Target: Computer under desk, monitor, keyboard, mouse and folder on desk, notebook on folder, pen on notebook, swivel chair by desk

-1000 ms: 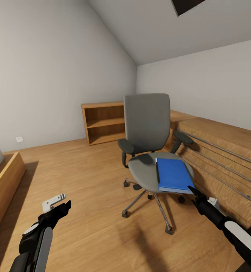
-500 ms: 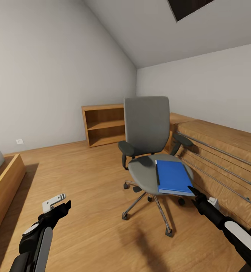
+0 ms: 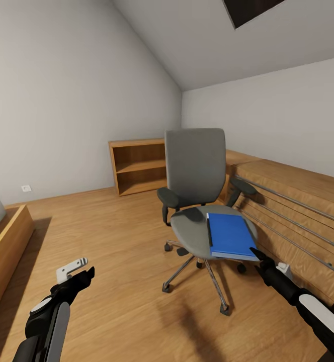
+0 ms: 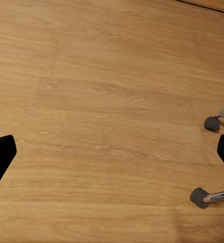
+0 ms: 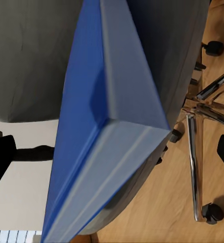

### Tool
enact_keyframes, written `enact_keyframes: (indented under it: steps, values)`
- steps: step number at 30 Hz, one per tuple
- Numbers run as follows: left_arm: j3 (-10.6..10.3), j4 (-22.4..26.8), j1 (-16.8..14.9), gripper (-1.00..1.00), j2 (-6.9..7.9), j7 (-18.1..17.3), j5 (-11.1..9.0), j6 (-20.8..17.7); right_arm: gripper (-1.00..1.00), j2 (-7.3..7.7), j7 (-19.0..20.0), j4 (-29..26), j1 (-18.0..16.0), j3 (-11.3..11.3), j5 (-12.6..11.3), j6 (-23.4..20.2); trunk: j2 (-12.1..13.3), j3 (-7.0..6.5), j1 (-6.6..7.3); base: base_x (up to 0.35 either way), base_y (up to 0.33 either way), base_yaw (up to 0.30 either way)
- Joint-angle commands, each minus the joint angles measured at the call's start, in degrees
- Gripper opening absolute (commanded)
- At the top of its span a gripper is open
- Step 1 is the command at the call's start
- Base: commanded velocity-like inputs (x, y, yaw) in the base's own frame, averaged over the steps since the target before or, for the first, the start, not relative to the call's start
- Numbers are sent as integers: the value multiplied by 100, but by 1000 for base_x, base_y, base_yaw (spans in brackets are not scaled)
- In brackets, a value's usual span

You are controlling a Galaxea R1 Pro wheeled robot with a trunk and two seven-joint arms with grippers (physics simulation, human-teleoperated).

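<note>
Both arms low; right fingers (image 3: 254,253) near folder (image 3: 230,235) corner.

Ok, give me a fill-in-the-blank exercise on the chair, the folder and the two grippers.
1. The blue folder lies on the ____ of the swivel chair.
2. The gripper nearest the folder is the ____ one.
3. The left gripper hangs over the bare wooden ____.
4. Behind the chair, against the wall, stands an empty wooden ____.

Missing words: seat; right; floor; bookshelf
</note>
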State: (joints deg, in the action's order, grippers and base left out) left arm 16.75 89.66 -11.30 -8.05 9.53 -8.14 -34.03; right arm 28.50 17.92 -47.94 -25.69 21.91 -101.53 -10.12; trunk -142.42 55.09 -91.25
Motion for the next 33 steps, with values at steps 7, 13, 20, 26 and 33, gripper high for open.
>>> enact_keyframes:
  steps: [7, 13, 20, 26, 33]
  values:
    - [4, 7, -4, 100, -3, 40, -60, -25, -100, 7, 0, -1, -6, 31, -63, -42, -3, 6, 1, 0, 0, 0]
    - [4, 7, -4, 100, -3, 40, -59, -25, -100, 7, 12, -5, -6, 26, -60, -129, -3, 6, 1, 0, 0, 0]
    - [4, 7, -4, 100, -9, 40, -58, -25, -100, 7, 26, -5, -6, 25, -60, -131, -3, 6, 1, 0, 0, 0]
    - [4, 7, -4, 100, -12, 40, -56, -25, -100, 7, 28, -11, -6, 17, -60, -114, 238, -102, 133, 0, 0, 0]
    - [-2, 7, -4, 100, -18, 54, -44, -1, -100, 7, 23, -20, -6, 23, -53, -94, 519, -228, 287, 0, 0, 0]
